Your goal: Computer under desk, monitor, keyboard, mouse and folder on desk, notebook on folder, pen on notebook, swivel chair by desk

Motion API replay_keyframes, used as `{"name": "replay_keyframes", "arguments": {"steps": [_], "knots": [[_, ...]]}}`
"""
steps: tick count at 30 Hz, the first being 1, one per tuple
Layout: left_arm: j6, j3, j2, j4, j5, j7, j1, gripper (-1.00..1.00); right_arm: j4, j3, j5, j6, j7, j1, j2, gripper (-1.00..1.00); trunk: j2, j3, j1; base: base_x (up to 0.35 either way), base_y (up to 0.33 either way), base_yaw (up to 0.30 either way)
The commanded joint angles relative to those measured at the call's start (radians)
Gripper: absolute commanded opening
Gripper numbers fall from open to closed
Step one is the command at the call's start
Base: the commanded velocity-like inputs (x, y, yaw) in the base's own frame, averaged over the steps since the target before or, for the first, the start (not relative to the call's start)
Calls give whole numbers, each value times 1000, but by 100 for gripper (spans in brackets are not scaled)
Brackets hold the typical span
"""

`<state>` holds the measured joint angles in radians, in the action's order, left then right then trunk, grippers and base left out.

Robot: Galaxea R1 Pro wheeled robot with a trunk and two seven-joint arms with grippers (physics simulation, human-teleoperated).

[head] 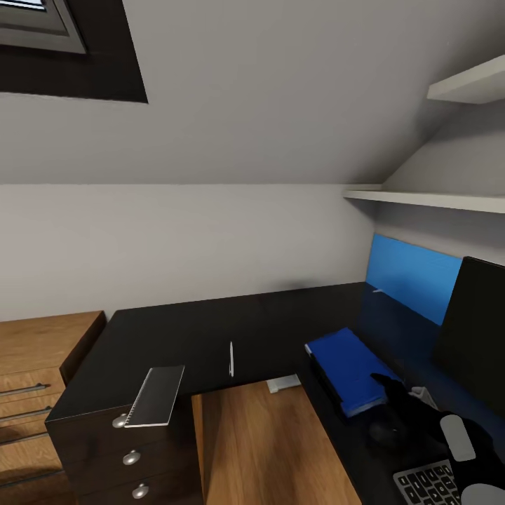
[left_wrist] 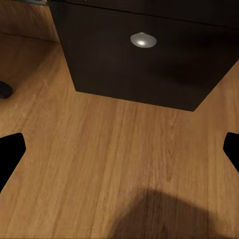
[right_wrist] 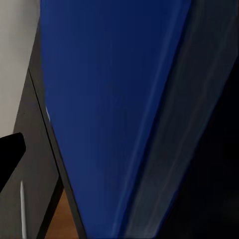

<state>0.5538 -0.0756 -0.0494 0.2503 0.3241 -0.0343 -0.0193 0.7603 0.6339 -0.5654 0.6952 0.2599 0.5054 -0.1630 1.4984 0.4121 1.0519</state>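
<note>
A: At five o'clock of the head view, how do the jaws stand?
B: The right gripper (head: 393, 384) is at the side of the tilted bright blue folder (head: 348, 368) on the glossy black L-shaped desk (head: 210, 330); I cannot tell its gap. The left gripper (left_wrist: 119, 144) has fingers spread wide, empty, above the wooden floor (left_wrist: 99, 149).
A: And farther out?
B: The thin pale pen (head: 231, 359) lies at seven o'clock, the black spiral-bound notebook (head: 156, 396) beyond it overhanging the drawer edge, the dark keyboard (head: 428, 484) nearest the robot

Desk (head: 210, 330) glossy black; floor (left_wrist: 99, 164) wood-grain; knobs (left_wrist: 143, 40) metallic.
</note>
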Motion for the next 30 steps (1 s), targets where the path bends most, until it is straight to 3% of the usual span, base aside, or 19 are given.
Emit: {"name": "replay_keyframes", "arguments": {"steps": [1, 18, 30], "knots": [[3, -3, 0, 0, -5, -3, 0, 100, 0, 4, 2, 6, 5, 1, 0, 100, 1, 1, 0, 0, 0, 0], [3, -4, 0, 0, -5, -3, -1, 100, 2, 4, 1, 6, 7, 1, -1, 100, 1, 1, 0, 0, 0, 0], [3, -4, 0, 0, -5, -3, -1, 100, 2, 4, 1, 6, 7, 1, -1, 100, -83, -36, -46, 0, 0, 0]]}}
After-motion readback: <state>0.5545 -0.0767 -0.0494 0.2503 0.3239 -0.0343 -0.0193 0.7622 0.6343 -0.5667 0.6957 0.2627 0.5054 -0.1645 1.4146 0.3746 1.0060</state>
